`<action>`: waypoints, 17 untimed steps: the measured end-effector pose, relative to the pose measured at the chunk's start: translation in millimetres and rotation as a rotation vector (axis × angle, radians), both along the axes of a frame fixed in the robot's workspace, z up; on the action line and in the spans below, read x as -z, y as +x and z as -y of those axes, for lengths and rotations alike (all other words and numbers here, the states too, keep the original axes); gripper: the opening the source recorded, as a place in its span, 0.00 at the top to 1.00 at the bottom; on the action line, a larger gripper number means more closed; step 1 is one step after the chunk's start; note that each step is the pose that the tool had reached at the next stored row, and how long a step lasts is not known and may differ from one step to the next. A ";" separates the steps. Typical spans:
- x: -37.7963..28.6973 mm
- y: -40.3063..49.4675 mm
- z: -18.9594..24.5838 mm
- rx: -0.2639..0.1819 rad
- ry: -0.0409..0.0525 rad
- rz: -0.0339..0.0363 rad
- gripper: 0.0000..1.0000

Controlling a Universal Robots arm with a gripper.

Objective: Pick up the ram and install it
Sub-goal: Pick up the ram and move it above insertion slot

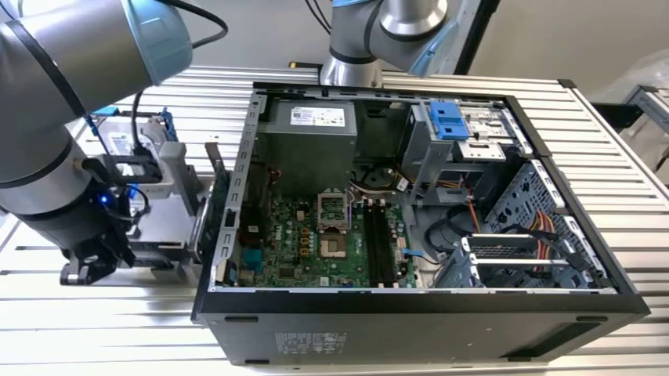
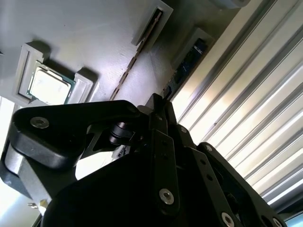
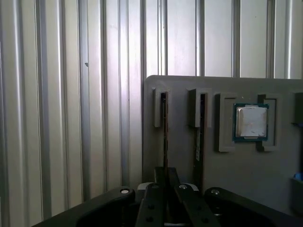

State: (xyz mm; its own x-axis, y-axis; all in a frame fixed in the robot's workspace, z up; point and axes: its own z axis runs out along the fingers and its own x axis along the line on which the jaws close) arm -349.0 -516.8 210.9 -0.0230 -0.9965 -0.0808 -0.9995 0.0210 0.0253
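Where the arm bends down at the exterior view's left, you have the claw (image 1: 86, 270) low over the grey parts tray (image 1: 168, 205), which sits on the slatted tabletop (image 1: 105, 333) just beside the open computer case (image 1: 418, 196).

Ram: stands on edge in the tray slot nearest the tray's outer rim, seen in both wrist views (image 3: 164, 124) (image 2: 193, 53). A little blue face shows in the second wrist view.

Second stick (image 3: 199, 137) sits on edge in the neighbouring slot, parallel to the ram. The square silver processor (image 3: 251, 122) lies flat in its pocket beyond that, further in from the rim.

Claw: in the first wrist view its tip (image 3: 165, 174) lines up with the ram's slot and meets the near end of the stick. It looks to straddle the ram, though the dark body hides the contact. It is closed, not slack.

Hard drive (image 1: 131, 133) with blue rails stands at the far end of the tray.

Case: side panel off, motherboard (image 1: 313, 243) exposed, with long dark memory sockets (image 1: 381, 243) to the right of the processor socket.
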 end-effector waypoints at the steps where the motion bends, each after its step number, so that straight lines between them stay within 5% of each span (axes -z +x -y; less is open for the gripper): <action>1: -0.7 0.0 0.0 0.000 0.0000 0.0000 1.00; 17: -9.3 -0.1 0.0 0.000 0.0000 0.0000 1.00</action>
State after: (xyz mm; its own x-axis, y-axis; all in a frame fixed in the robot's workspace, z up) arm -349.1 -516.8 220.2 -0.0230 -0.9965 -0.0808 -0.9995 0.0210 0.0253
